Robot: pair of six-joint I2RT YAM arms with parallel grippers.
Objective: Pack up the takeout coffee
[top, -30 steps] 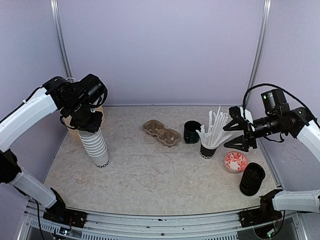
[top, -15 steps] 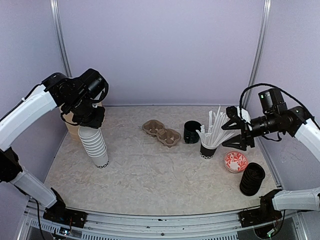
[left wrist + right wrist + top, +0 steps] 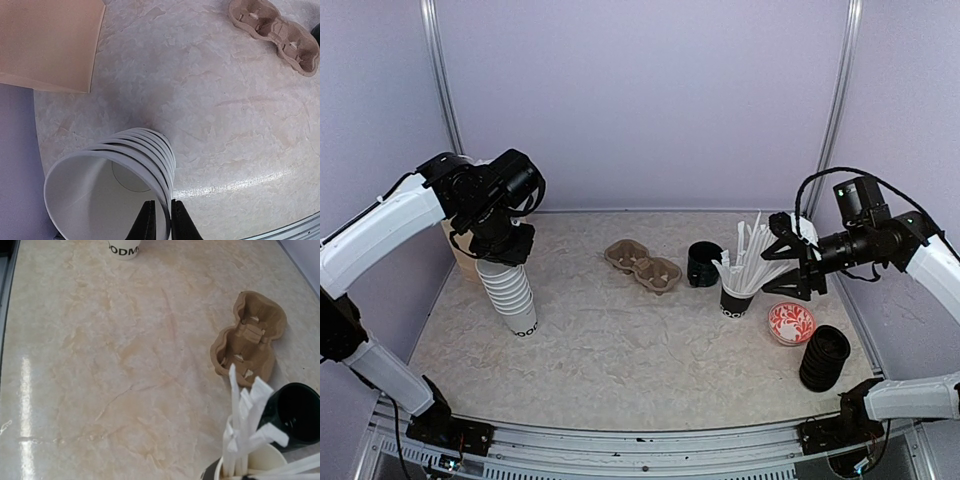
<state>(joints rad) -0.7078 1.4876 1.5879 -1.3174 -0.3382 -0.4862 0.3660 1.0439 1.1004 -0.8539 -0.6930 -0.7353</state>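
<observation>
My left gripper is at the left of the top view, directly on top of one stack of white cups. The stack stands on the table and leans. Its bottom cup, the one with black letters, is lower in the frame and more to the right than the top.

In my left wrist view the two fingers come in from the lower edge with only a narrow gap. The rim of the top cup passes between them, so these jaws are still closing on that rim. I count about seven rims, nested one in another, but the exact number I cannot tell. One tan bag fills the upper left of this view, apart from the stack.

My right gripper hangs at the right of the top view, jaws wide, holding nothing. It is just right of one black cup full of white sticks — the sticks are too many to count.

Left of that cup stands one more black cup, and further left one brown tray with two hollows. In the lower right are one small round dish with a red pattern and, just beside it, one stack of black lids — how many lids, I cannot tell.
</observation>
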